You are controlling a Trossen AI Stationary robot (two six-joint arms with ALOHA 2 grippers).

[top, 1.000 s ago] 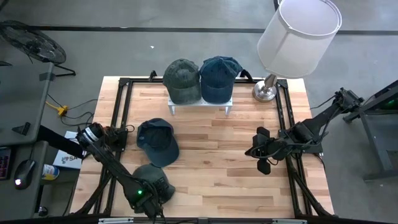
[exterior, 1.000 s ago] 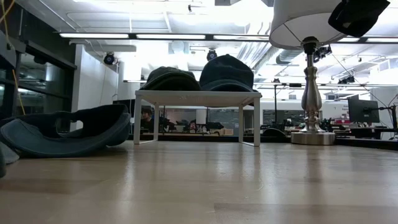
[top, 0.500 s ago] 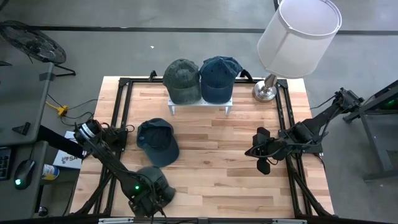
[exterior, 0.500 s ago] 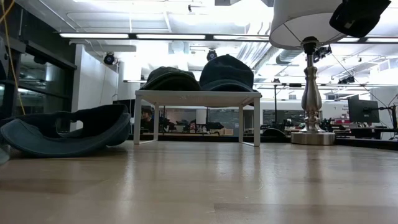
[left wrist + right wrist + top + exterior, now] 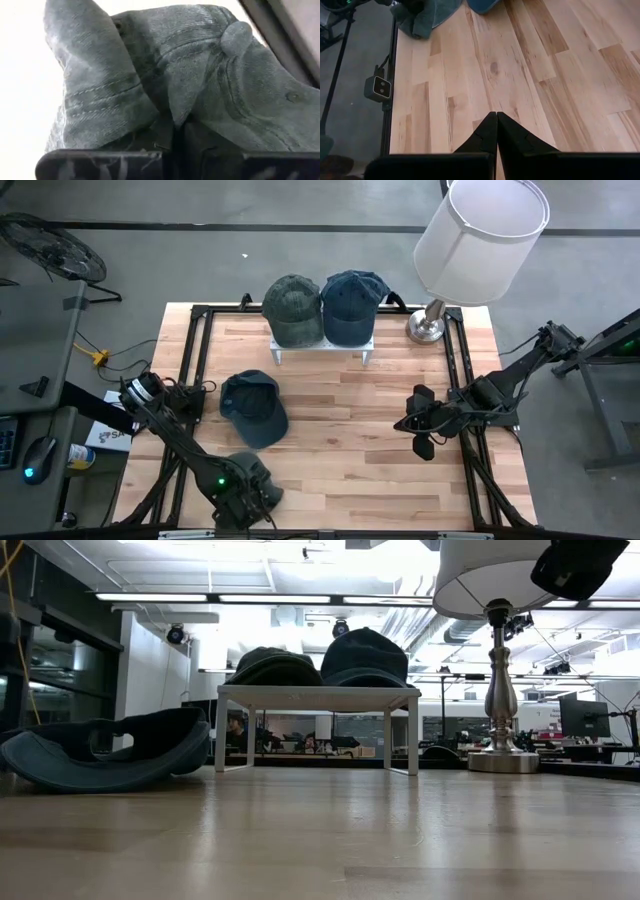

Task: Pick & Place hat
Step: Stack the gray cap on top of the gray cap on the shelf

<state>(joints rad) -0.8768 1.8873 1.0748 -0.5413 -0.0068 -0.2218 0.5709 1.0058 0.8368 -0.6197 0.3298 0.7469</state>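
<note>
Grey-green hat (image 5: pixel 165 85): at the table's near-left edge, now pinched by the left gripper (image 5: pixel 238 498), whose fingers have just closed from wide; grasp made, lift pending. Right gripper (image 5: pixel 496 131): pressed together, empty, waiting right.

Left arm (image 5: pixel 170 435): slim dark link, round black joint housing with pale ring at shoulder end, small green indicator light near wrist. Right arm (image 5: pixel 500 385): black angular links, blocky joint housings. Right gripper (image 5: pixel 496 131): two matte black tapered fingers, flat black crossbar behind.
</note>
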